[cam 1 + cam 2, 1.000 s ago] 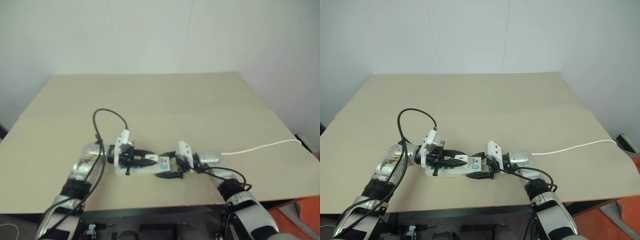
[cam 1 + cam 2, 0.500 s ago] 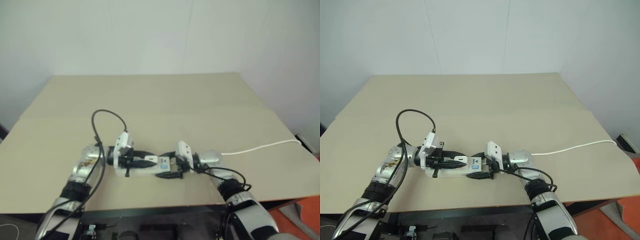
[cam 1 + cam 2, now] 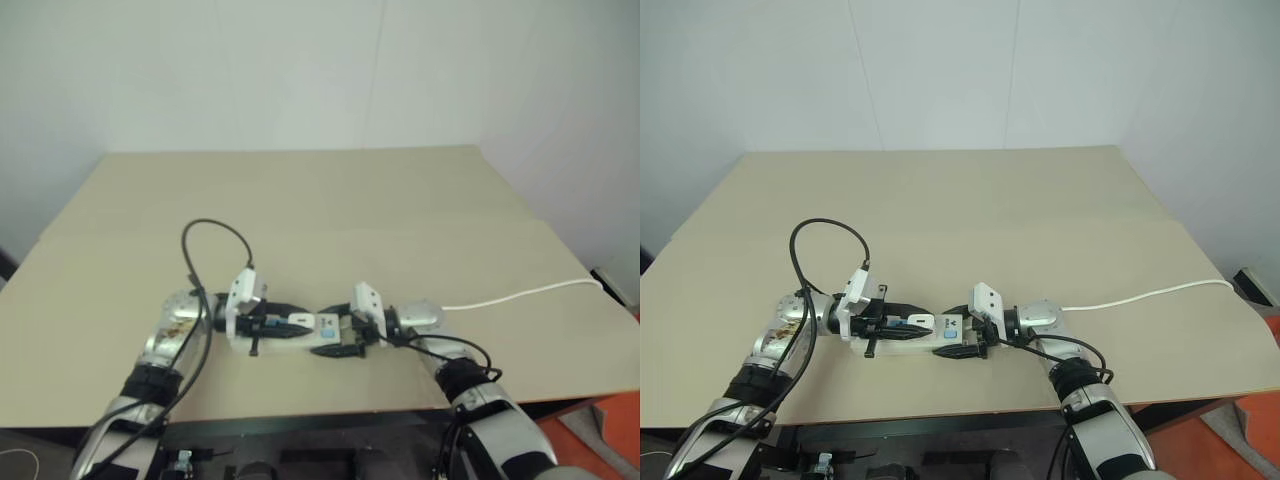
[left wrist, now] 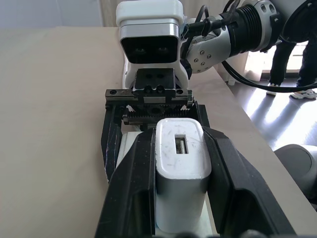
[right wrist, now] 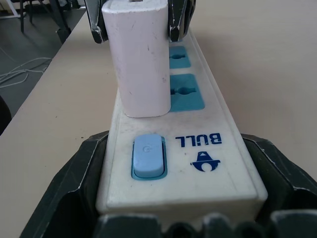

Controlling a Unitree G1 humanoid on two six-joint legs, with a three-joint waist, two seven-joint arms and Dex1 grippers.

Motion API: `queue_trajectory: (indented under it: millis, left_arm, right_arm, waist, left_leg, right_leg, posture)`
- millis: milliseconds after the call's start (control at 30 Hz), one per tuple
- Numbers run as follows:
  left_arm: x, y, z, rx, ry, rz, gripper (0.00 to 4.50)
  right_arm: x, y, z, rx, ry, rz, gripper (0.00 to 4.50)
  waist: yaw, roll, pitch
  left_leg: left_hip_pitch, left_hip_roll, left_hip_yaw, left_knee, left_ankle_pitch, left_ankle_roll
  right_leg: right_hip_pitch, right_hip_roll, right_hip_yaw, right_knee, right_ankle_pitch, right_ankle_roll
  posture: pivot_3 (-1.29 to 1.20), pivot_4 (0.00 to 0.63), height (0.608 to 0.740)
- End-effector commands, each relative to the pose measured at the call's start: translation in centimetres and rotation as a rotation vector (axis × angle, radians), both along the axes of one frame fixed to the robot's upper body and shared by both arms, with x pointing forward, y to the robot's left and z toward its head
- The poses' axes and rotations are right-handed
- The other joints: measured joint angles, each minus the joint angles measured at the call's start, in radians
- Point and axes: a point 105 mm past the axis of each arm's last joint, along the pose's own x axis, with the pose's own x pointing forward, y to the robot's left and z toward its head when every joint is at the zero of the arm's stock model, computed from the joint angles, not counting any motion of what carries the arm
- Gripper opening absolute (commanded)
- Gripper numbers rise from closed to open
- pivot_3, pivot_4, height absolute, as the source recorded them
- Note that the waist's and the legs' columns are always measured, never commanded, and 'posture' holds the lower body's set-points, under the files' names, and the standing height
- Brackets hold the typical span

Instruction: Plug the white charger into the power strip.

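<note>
White charger: stood upright on the power strip, clamped by the sides in the left claw, directly beside the blue switch, with two blue socket faces bare beyond it. Whether fully seated or only resting on the strip, could not be told.

Power strip: lay flat near the front edge of the counter, switch end gripped across its width by the right claw, set wide around the body; thin white cord trailed off toward the counter's right edge.

Handling, as a judgement: charger looked light, rigid, smooth-sided plastic, likely to slip or twist under a loose pinch. Best taken by the two flat opposing sides, low enough to keep it square, leaving the prong face free. Probably needed a straight, firm push; tilting risked binding.

Strip: stiff, light, apt to slide or lift on the bare counter, hence worth bracing at the end as here. Cord soft, little resistance expected.
</note>
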Motion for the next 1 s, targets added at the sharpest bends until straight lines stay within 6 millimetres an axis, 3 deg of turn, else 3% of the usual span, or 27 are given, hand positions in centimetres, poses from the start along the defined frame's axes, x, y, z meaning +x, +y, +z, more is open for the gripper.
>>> queue_trajectory:
  millis: [33,567,900,1000]
  left_arm:
    - [-0.4,2.0,-4.1,0.154,0.124,0.061,1.03]
    - [0.2,2.1,-3.0,0.141,0.131,0.062,1.03]
    - [0.6,1.6,-2.1,0.110,0.107,0.067,4.14]
    - [0.8,1.6,-1.4,0.092,0.088,0.070,4.48]
  right_arm:
    - [0.1,-0.1,0.2,0.000,0.000,-0.003,3.42]
    - [0.2,-0.1,0.3,-0.001,-0.003,-0.006,3.42]
    - [0.2,0.1,0.3,0.005,-0.003,-0.006,3.42]
    - [0.2,0.0,0.3,0.005,-0.003,-0.006,3.42]
  waist:
    - [0.000,0.001,0.000]
    - [0.000,0.001,0.000]
    - [-0.001,0.001,0.000]
    - [-0.001,0.001,0.000]
  left_leg:
    - [0.000,0.000,0.000,0.000,0.000,0.000]
    - [0.001,0.000,0.000,-0.001,0.000,0.000]
    - [0.000,0.000,0.000,-0.002,0.000,0.000]
    - [0.000,0.000,0.000,-0.002,0.000,0.000]
  right_leg:
    - [0.000,0.000,0.000,0.000,0.000,0.000]
    - [0.000,0.000,0.000,0.000,-0.001,0.000]
    - [-0.001,0.001,0.001,-0.001,-0.001,-0.001]
    - [-0.001,0.001,0.001,-0.001,-0.001,-0.001]
  posture:
    - [0.00,0.150,0.740]
    - [0.00,0.150,0.740]
    - [0.00,0.150,0.740]
    - [0.00,0.150,0.740]
